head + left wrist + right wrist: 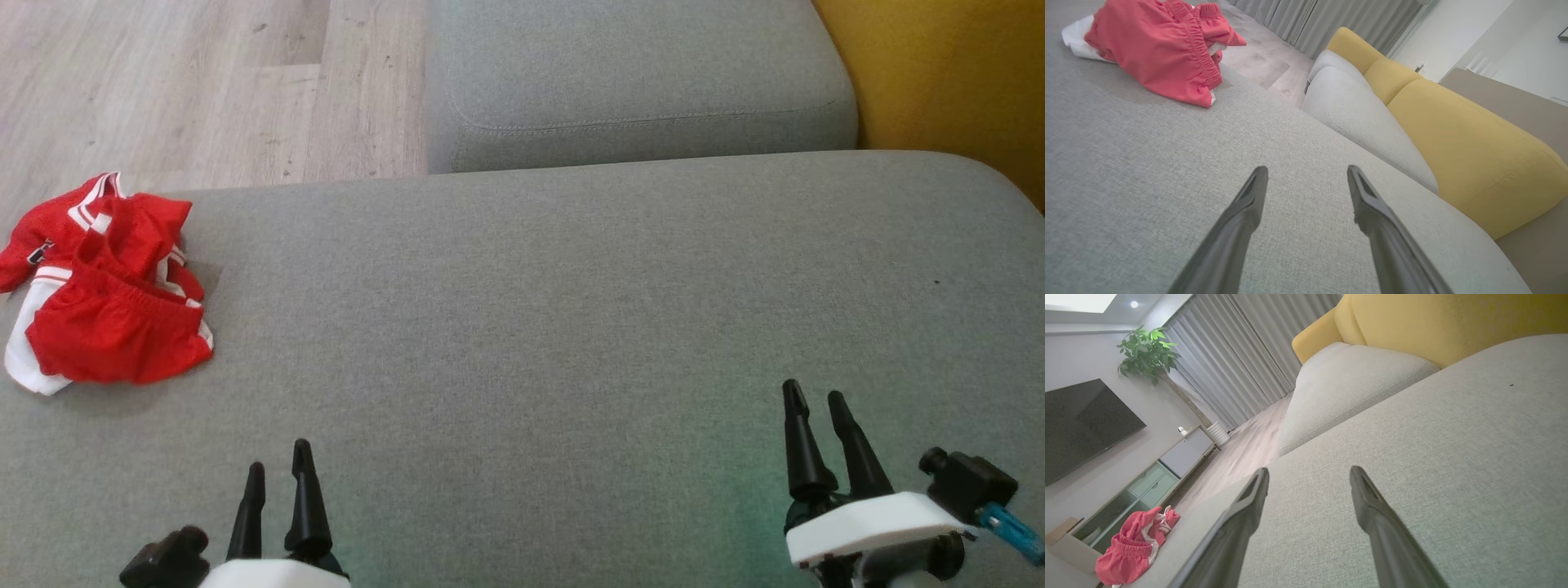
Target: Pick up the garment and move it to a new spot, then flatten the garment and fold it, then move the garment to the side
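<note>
At the far left the red-and-white garment (106, 302) lies bunched at the edge of the grey sofa seat (531, 310). One end is cut off by the frame and its shape is lost in folds. Wooden floor (204, 82) lies beyond it. The left claw (279, 456) is spread over the seat, holding nothing, well apart from the garment. Further right, the right claw (814, 390) is likewise spread and empty, with a yellow backrest (939, 73) beyond.

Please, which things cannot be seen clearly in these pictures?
- Head view: the garment is crumpled; its folds hide its shape and a dark mark, and the left edge cuts it.
- Head view: the base of the left hand is cut off by the bottom edge.
- Right wrist view: what is inside the cabinet is too small and dim.
</note>
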Motion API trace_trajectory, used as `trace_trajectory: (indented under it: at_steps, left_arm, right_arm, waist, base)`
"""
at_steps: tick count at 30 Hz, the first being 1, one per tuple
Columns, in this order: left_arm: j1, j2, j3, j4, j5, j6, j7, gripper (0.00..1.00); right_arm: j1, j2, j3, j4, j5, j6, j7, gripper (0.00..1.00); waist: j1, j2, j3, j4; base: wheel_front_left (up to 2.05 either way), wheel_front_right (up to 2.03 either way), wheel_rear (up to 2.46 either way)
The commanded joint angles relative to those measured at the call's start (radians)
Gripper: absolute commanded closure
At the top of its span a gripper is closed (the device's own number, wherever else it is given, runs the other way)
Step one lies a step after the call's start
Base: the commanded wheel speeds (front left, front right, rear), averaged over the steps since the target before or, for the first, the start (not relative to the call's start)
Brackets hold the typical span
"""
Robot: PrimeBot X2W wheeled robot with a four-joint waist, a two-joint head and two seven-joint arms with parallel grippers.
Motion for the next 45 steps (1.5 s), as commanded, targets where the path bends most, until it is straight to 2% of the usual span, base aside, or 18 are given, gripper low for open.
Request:
trace_trajectory:
  at_steps: [1, 37, 45]
  left_arm:
    - [-0.016, 0.009, 0.013, -0.036, 0.028, 0.003, -0.014, 0.0]
    - [0.044, 0.037, -0.022, -0.041, 0.367, 0.079, -0.09, 0.0]
    - [0.058, 0.041, -0.024, -0.048, 0.412, 0.094, -0.1, 0.0]
  right_arm:
    - [-0.025, -0.008, 0.023, -0.041, -0.03, 0.0, -0.015, 0.0]
    - [0.012, -0.01, 0.1, -0.075, -0.496, -0.001, -0.121, 0.0]
    - [0.02, -0.01, 0.098, -0.055, -0.551, -0.001, -0.137, 0.0]
  waist:
    - [0.0, 0.0, 0.0, 0.0]
    - [0.0, 0.0, -0.004, -0.003]
    - [0.0, 0.0, -0.006, -0.003]
  base:
    - [0.0, 0.0, 0.0]
    - [0.0, 0.0, 0.0]
    - [0.0, 0.0, 0.0]
